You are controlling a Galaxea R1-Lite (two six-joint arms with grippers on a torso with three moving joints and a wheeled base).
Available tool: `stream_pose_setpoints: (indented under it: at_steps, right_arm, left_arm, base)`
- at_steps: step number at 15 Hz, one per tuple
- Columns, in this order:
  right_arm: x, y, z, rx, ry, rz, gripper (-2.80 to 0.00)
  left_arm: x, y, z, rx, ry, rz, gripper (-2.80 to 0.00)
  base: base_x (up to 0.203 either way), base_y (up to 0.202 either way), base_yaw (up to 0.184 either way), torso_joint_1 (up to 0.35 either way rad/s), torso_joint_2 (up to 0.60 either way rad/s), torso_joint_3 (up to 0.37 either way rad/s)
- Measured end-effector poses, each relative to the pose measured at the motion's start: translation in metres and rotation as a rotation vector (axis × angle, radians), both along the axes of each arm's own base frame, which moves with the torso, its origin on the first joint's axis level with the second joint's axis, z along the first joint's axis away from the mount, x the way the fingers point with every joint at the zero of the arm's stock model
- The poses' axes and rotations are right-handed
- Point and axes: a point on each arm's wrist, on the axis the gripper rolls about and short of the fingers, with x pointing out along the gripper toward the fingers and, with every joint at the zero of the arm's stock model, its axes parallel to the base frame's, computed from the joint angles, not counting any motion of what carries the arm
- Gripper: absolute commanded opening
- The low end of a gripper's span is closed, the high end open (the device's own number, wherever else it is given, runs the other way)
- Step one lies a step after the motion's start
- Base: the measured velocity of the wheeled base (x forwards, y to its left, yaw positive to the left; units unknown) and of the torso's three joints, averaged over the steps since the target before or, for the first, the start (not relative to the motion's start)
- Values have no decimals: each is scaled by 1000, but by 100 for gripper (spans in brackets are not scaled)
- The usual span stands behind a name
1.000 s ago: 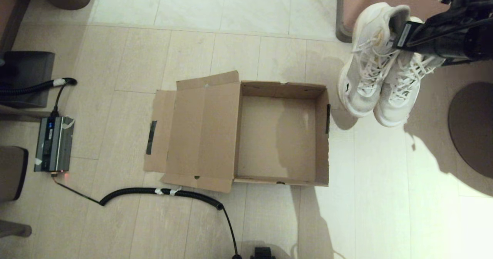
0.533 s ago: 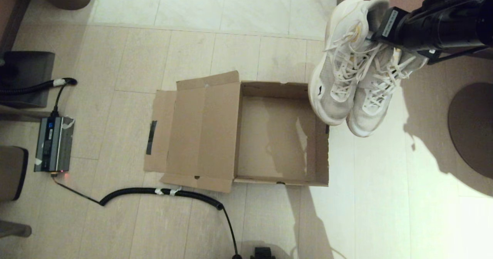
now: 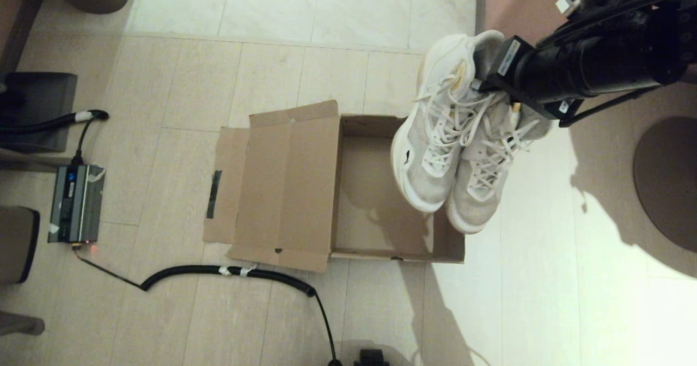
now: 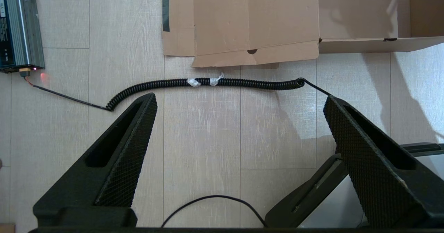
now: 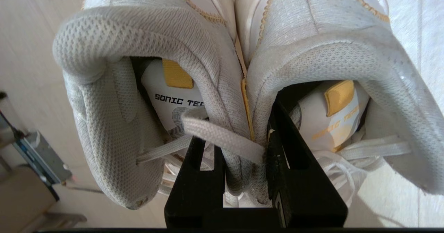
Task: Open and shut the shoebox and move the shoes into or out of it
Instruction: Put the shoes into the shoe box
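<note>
The brown shoebox lies open on the floor, its lid flap folded out flat to the left with a black tape strip on it. The pair of white and pale-grey shoes hangs toes down over the box's right wall and right part. My right gripper holds them from above. In the right wrist view that gripper is shut on the two inner collars of the shoes, pinched together. My left gripper hangs open over bare floor, near the box's front edge.
A coiled black cable lies on the floor just in front of the box. A grey power unit sits at the left. A dark round base is on the right, and a piece of furniture stands at the back right.
My right arm has carried the hanging shoes leftward, from beside the box's right wall to over its right part. The box and lid have not moved.
</note>
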Motion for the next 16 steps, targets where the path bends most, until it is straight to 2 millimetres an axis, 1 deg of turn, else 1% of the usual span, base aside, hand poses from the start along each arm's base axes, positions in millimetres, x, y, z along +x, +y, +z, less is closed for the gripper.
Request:
stream_pose_setpoints:
  at_steps: [3, 6, 11, 16]
  right_arm:
    - [5, 14, -19, -12, 64, 27, -280]
    - [15, 28, -38, -33, 109, 48, -280]
    - [38, 50, -66, -28, 144, 57, -280]
    - [68, 72, -98, -29, 129, 58, -280]
  left_arm:
    - [0, 0, 0, 0, 0, 0, 0]
    - [0, 0, 0, 0, 0, 0, 0]
    - [0, 0, 0, 0, 0, 0, 0]
    - [0, 0, 0, 0, 0, 0, 0]
  base:
    - [0, 0, 0, 0, 0, 0]
    - [0, 0, 0, 0, 0, 0]
    - [0, 0, 0, 0, 0, 0]
    - [0, 0, 0, 0, 0, 0]
